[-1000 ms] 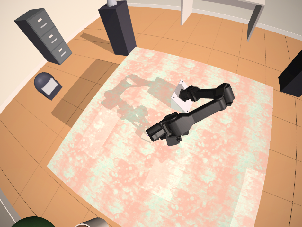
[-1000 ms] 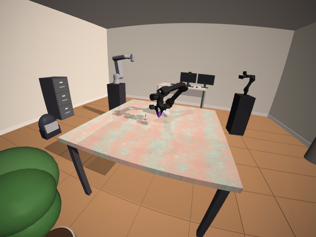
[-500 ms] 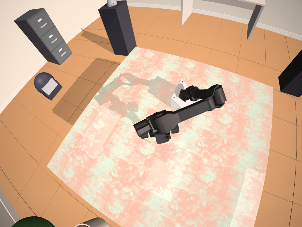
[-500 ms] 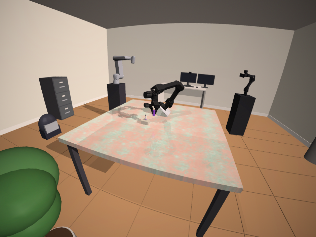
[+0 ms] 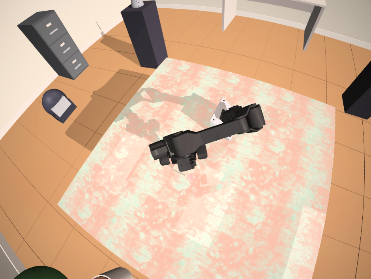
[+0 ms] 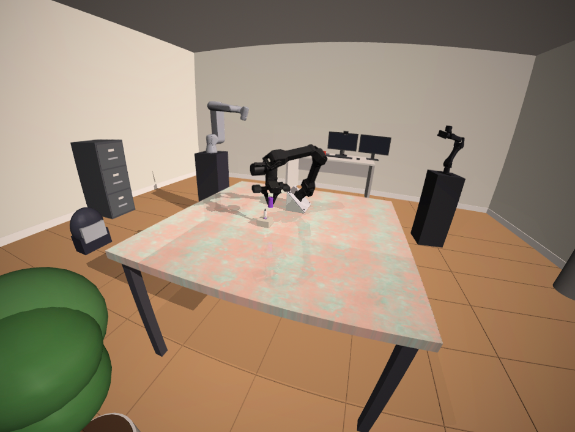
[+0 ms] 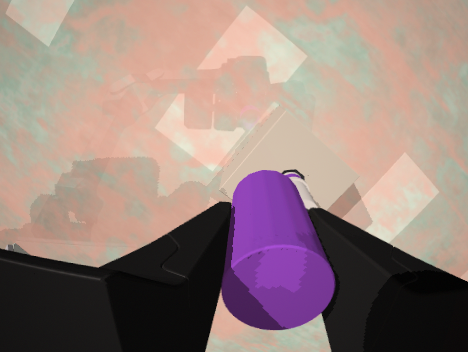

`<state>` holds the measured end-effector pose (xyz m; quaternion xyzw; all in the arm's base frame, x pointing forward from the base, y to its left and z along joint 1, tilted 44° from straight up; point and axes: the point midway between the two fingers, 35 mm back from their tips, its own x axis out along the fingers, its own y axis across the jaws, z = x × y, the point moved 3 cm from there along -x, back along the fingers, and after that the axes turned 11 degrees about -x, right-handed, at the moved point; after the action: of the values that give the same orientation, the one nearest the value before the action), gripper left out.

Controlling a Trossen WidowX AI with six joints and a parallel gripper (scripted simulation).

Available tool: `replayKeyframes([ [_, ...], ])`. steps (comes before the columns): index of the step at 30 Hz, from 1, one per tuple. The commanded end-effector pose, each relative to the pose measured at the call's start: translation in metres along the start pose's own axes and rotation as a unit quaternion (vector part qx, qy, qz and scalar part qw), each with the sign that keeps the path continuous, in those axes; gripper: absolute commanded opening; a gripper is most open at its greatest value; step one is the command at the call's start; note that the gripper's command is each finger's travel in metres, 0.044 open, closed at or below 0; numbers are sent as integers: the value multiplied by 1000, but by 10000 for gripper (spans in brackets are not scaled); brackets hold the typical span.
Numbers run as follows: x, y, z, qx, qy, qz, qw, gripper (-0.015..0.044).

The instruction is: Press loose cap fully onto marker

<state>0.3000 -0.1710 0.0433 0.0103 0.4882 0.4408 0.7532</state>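
- Over the table (image 5: 254, 192) (image 6: 278, 260) (image 7: 125, 30), the black WidowX arm (image 5: 222, 130) (image 6: 297, 152) arches out from its pale mounting plate (image 5: 216, 117) (image 6: 297, 203).
- Its gripper (image 6: 271, 201) (image 7: 269, 217) has the purple marker cap (image 6: 270, 202) (image 7: 275, 250) pinched between its two fingers, clear of the tabletop.
- The white marker (image 6: 265, 213) (image 7: 305, 192) stands upright, uncapped, in the beige holder block (image 6: 265, 223) (image 7: 290, 150).
- From the side I see the cap above the marker's tip, the two apart.
- Seen from overhead, the arm hides cap and marker alike.

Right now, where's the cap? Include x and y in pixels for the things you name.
Between the gripper's (image 6: 270, 199) (image 7: 274, 215) fingers, above the table; in the wrist view it overlaps the marker (image 6: 265, 213) (image 7: 306, 194), just left of it.
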Motion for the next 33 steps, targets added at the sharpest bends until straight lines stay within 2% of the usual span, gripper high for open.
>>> replayKeyframes([
  [1, -1, -10, -10, 0, 2, 3, 1000, 0],
  [18, 4, -20, -22, -1, 0, 4, 1000, 0],
  [33, 28, -21, -22, -1, 0, 4, 1000, 0],
])
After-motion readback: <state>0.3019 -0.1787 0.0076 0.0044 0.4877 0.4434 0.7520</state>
